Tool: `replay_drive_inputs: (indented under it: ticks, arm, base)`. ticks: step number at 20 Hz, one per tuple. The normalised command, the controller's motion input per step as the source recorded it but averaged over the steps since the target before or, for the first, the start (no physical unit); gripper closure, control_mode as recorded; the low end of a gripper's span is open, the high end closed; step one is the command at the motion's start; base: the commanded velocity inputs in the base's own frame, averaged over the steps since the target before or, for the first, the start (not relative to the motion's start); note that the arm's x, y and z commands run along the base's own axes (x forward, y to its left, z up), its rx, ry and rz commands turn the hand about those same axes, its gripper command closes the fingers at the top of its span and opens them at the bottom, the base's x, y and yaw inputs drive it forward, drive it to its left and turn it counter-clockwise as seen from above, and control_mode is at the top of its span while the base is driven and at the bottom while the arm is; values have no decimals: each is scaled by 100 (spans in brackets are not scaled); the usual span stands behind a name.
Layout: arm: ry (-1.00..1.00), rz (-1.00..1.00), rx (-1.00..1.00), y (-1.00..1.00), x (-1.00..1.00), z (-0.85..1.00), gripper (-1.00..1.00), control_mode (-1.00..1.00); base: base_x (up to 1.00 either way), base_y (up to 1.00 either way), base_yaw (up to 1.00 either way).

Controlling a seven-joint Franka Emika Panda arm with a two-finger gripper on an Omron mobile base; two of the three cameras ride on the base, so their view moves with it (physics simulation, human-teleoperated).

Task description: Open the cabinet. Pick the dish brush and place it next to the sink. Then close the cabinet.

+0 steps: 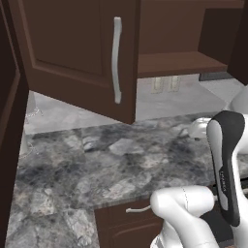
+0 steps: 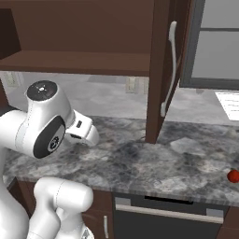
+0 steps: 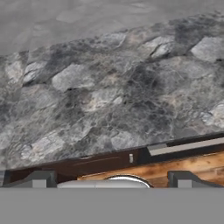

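1. The claw (image 3: 111, 180) hovers high over the grey marbled counter (image 3: 109, 100), spread wide, holding nothing.
2. The cabinet (image 2: 158, 70) stands open; the dish brush (image 2: 233, 175) lies apart, by the counter's right edge.
3. Judgement: swing the door shut next, pushing squarely near the handle (image 2: 170, 70).

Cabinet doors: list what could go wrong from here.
1. Both doors of the cabinet hang open over the counter; the arm, raised near them, could strike a door edge.
2. The small red item sits close to the counter's front edge at the far right; a careless nudge might knock it off.
3. The pincer is open and empty, aimed at bare stone, so nothing is secured yet.
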Motion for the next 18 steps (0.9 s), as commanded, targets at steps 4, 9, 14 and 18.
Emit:
replay_drive_inputs:
  ticks: [4,9,14,18]
  arm:
    - [-9,-1,2,0,-6,38,-100,-100]
    - [0,0,0,0,-15,74,-100,-100]
    - [-12,0,0,0,-56,62,-100,-100]
    - [-41,0,0,0,-65,22,-100,-100]
  base:
    - [0,0,0]
    - [0,0,0]
    - [0,0,0]
    - [0,0,0]
